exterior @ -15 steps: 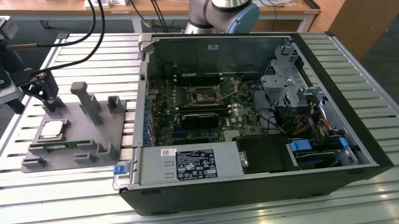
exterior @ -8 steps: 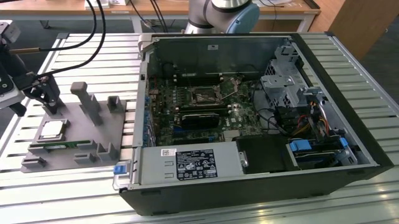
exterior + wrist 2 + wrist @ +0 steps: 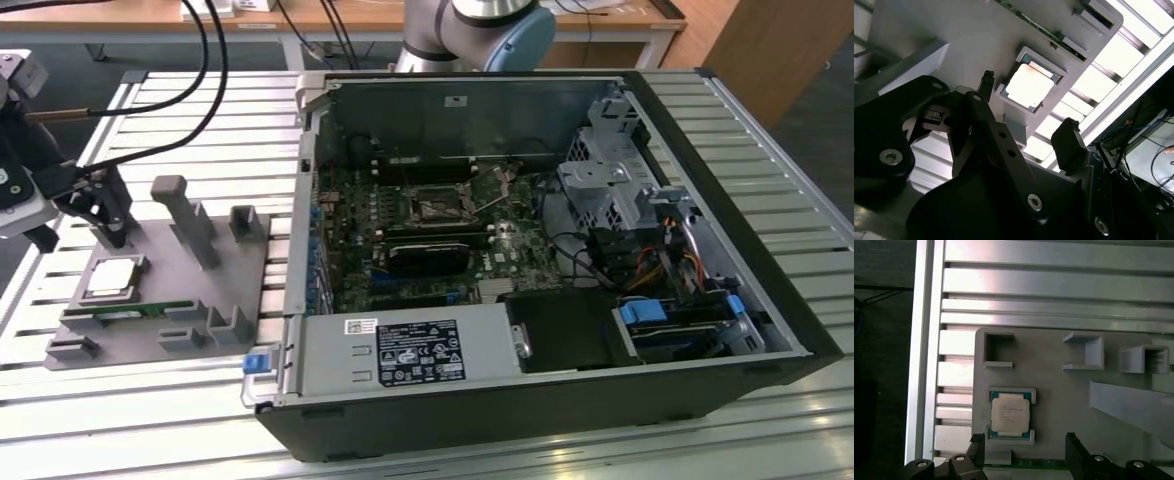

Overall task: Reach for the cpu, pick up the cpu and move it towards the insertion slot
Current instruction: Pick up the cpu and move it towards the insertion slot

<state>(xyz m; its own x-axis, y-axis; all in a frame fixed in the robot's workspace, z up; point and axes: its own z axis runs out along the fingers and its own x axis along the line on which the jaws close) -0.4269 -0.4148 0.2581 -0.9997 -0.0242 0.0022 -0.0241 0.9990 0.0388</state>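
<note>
Caught the gripper [image 3: 1024,440] empty, fingers [image 3: 1074,447] apart, hovering near the cpu [image 3: 1010,414] lying flat in its nest on the grey holder [image 3: 167,285], well apart from the insertion slot [image 3: 437,210] inside the computer case [image 3: 771,250]. Called, probably, for centring over it, a level descent and a gentle grip on opposite edges.

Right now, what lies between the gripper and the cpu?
Only bare grey tray, in the first wrist view; the gripper and cpu are apart.
</note>
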